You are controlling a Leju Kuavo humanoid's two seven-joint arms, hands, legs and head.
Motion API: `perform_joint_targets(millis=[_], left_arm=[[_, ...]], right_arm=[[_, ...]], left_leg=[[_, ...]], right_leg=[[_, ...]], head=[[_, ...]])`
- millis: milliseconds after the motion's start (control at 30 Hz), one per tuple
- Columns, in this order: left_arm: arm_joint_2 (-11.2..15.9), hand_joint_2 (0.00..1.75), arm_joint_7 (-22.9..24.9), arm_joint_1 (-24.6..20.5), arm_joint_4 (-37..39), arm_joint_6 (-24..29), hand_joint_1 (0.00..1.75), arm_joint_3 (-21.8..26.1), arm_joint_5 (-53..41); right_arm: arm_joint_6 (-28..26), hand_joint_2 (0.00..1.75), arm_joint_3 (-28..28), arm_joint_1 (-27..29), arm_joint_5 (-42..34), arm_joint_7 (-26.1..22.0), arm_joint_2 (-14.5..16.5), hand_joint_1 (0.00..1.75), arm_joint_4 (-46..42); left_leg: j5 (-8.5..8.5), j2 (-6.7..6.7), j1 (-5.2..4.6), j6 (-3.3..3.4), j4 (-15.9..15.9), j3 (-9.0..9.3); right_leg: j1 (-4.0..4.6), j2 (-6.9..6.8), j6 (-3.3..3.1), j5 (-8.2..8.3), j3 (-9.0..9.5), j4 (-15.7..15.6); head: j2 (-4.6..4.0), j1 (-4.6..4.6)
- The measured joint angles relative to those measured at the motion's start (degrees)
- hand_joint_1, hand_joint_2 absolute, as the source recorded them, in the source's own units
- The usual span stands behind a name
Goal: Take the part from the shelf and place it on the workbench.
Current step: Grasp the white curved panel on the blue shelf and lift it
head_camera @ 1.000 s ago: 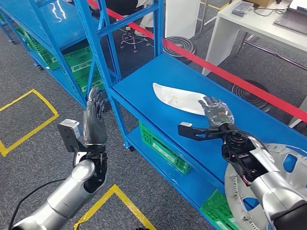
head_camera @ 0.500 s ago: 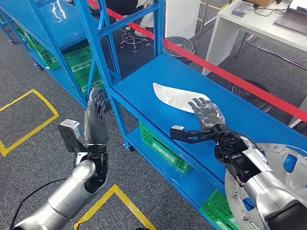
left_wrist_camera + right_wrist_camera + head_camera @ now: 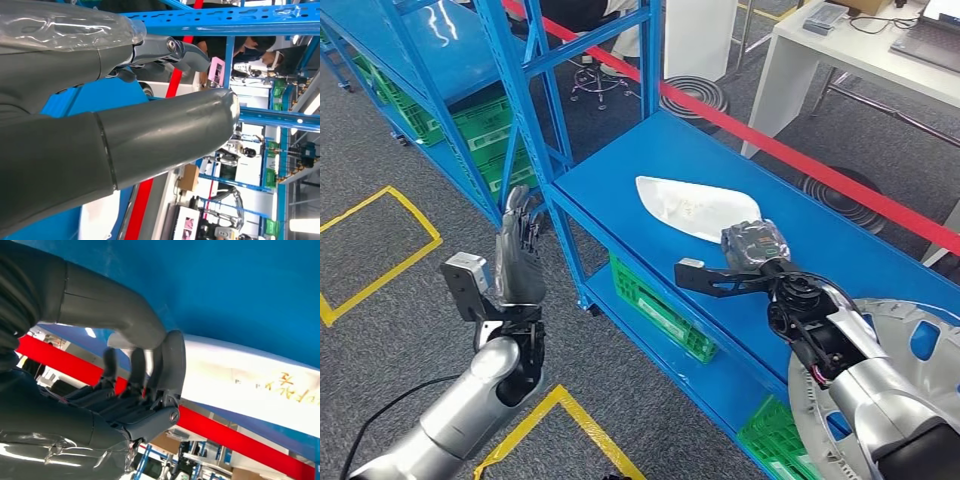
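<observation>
Right hand [image 3: 752, 243]: note the fingers curled together at the near end of the white part [image 3: 693, 207], touching its edge; a firm grip cannot be confirmed. Part lies flat on the blue shelf [image 3: 637, 170]. Left hand [image 3: 517, 250]: raised beside the shelf, fingers close together, holding nothing.

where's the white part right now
In the head view the white part lies flat on the blue shelf, right of centre, with the right hand at its near right end and the red bar behind it.
</observation>
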Motion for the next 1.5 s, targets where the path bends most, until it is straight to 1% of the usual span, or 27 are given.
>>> perform_joint_targets(millis=[433,467,567,600,933,1500], left_arm=[[0.4,0.00,0.4,0.9,-1.0,0.5,0.00,0.4,-0.6],[0.4,0.00,0.4,1.0,-1.0,0.5,0.00,0.5,-0.6],[0.4,0.00,0.4,1.1,-1.0,0.5,0.00,0.9,-0.6],[0.4,0.00,0.4,1.1,-1.1,0.5,0.00,1.0,-0.6],[0.4,0.00,0.4,1.1,-1.5,0.5,0.00,1.3,-0.5],[0.4,0.00,0.4,1.1,-1.5,0.5,0.00,1.3,-0.4]], right_arm=[[0.4,1.75,-0.6,0.0,-2.1,-0.4,0.0,1.75,0.0],[0.4,1.75,-0.6,0.0,-2.1,-0.4,0.0,1.72,0.0],[0.4,1.75,-0.6,0.0,-2.1,-0.3,0.0,0.41,0.0],[0.3,1.75,-0.6,0.0,-2.2,-0.2,0.0,0.00,0.0],[-2.3,1.75,-0.7,-0.2,-2.1,1.4,-0.2,0.00,-0.1],[-2.3,1.75,-1.0,-1.1,-1.9,2.3,-0.8,0.00,-0.7]], left_leg=[[0.00,0.00,0.00,0.00,0.0,0.00],[0.00,0.00,0.00,0.00,0.0,0.00],[0.00,0.01,0.00,0.00,0.0,0.00],[0.00,0.01,0.00,0.00,0.0,0.00],[0.00,0.01,0.00,0.00,0.0,0.00],[0.00,0.01,0.00,0.00,0.0,0.01]], right_leg=[[0.00,0.00,0.00,0.00,0.00,0.0],[0.00,0.00,0.00,0.00,0.00,0.0],[0.00,0.00,0.00,0.00,-0.01,0.0],[0.00,0.00,0.00,0.00,-0.01,0.0],[0.00,0.00,0.00,0.00,0.00,0.0],[0.00,0.00,0.00,0.00,0.00,0.0]], head=[[0.00,0.00],[0.00,0.00],[0.00,0.00],[0.00,0.00],[0.00,0.00],[0.00,0.00]])
